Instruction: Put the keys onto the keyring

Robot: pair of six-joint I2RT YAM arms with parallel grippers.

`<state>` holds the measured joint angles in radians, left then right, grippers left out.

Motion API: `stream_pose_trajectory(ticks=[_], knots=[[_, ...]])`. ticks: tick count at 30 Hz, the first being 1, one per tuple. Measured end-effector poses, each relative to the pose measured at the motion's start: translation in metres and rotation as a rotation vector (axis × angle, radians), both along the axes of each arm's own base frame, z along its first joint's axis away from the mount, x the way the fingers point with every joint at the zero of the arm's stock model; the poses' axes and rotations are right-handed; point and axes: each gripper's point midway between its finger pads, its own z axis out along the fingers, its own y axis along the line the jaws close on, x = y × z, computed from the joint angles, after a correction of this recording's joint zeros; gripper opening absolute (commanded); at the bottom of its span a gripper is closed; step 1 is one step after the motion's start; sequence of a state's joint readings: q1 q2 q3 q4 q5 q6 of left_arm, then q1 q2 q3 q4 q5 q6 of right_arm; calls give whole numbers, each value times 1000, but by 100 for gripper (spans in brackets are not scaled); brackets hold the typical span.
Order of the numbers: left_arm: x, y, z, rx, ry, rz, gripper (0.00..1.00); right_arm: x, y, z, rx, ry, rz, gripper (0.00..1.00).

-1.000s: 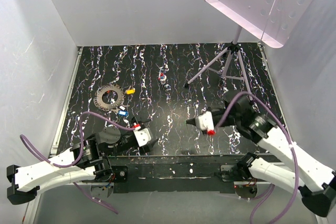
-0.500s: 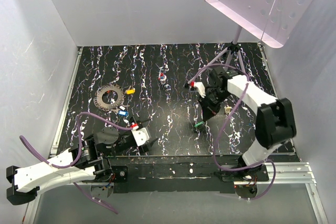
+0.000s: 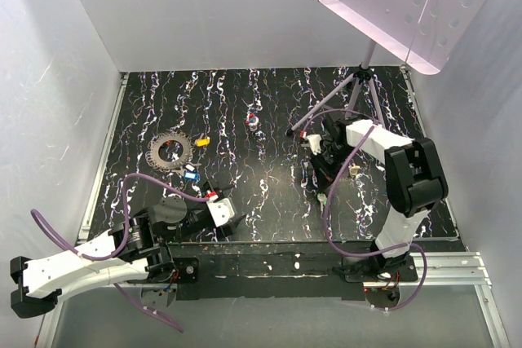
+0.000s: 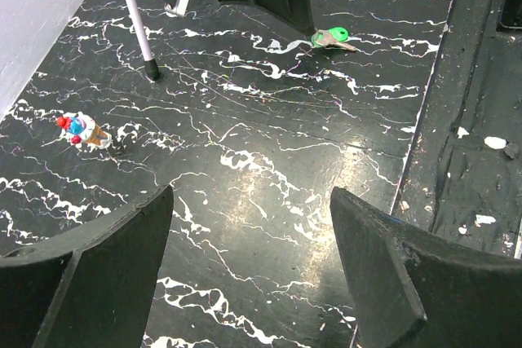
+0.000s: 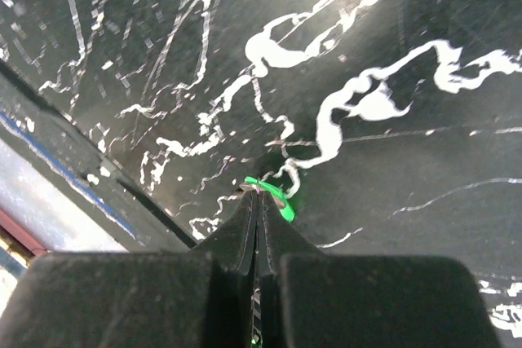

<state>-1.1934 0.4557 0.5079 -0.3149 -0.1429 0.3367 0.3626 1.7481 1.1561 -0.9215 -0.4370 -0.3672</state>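
Observation:
The grey toothed keyring (image 3: 167, 151) lies flat at the far left. A yellow key (image 3: 202, 142) lies just right of it and a blue key (image 3: 192, 174) just in front of it. No red key shows. My right gripper (image 3: 320, 187) points down at the table right of centre. In the right wrist view it (image 5: 259, 195) is shut, with the green key (image 5: 277, 200) pinched at its tips, low on the table. The green key also shows in the left wrist view (image 4: 330, 37). My left gripper (image 3: 231, 219) is open and empty in its wrist view (image 4: 253, 258).
A red-white-blue blob (image 3: 252, 120) sits at the centre back and shows in the left wrist view (image 4: 81, 129). A small beige lump (image 3: 354, 170) lies right of my right gripper. A music stand's tripod (image 3: 359, 95) stands at the back right. The black front rail (image 3: 269, 254) runs along the near edge.
My right arm swung from the near right out over the table, then lowered its tips. The green key shifted slightly right and nearer. The left arm has not moved.

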Motion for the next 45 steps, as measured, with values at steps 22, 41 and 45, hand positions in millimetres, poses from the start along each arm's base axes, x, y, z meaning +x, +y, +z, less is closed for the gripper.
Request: stream_pose_trajectory(ticks=[22, 41, 45], knots=[[-1, 1, -3, 11, 4, -2, 78, 45, 25, -22, -43, -117, -72, 1], [-3, 0, -4, 16, 10, -19, 78, 45, 26, -26, -48, -105, -85, 22], [-4, 0, -3, 15, 10, -20, 78, 45, 26, -26, -48, -104, -87, 26]])
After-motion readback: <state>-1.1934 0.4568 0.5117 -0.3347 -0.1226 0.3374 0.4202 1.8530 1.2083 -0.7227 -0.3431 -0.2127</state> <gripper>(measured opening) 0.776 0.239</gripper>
